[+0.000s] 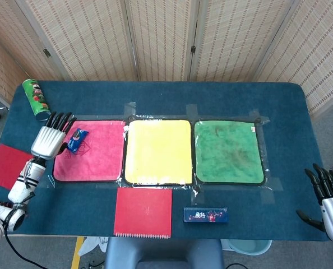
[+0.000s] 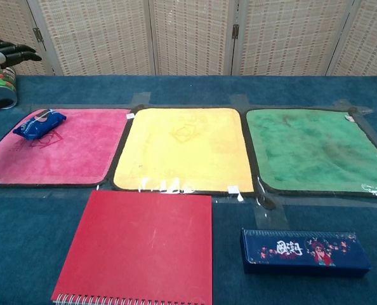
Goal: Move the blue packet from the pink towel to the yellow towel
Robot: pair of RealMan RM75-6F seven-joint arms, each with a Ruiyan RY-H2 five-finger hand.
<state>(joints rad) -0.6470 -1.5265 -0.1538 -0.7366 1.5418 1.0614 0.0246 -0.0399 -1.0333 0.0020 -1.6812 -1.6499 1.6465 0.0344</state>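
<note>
The blue packet (image 1: 76, 140) lies on the far left part of the pink towel (image 1: 96, 157), also seen as the blue packet (image 2: 39, 124) on the pink towel (image 2: 68, 152) in the chest view. The yellow towel (image 1: 158, 151) lies flat just right of the pink one and is bare. My left hand (image 1: 51, 138) hovers at the pink towel's left edge, fingers spread, holding nothing, just left of the packet; the chest view shows the left hand (image 2: 3, 54) at the top left corner. My right hand (image 1: 330, 199) stays open off the table's right front corner.
A green can (image 1: 36, 99) lies on its side behind the left hand. A green towel (image 1: 228, 150) lies right of the yellow one. A red notebook (image 1: 143, 212) and a dark blue pencil case (image 1: 206, 214) sit along the front edge. A red sheet (image 1: 3, 162) lies at far left.
</note>
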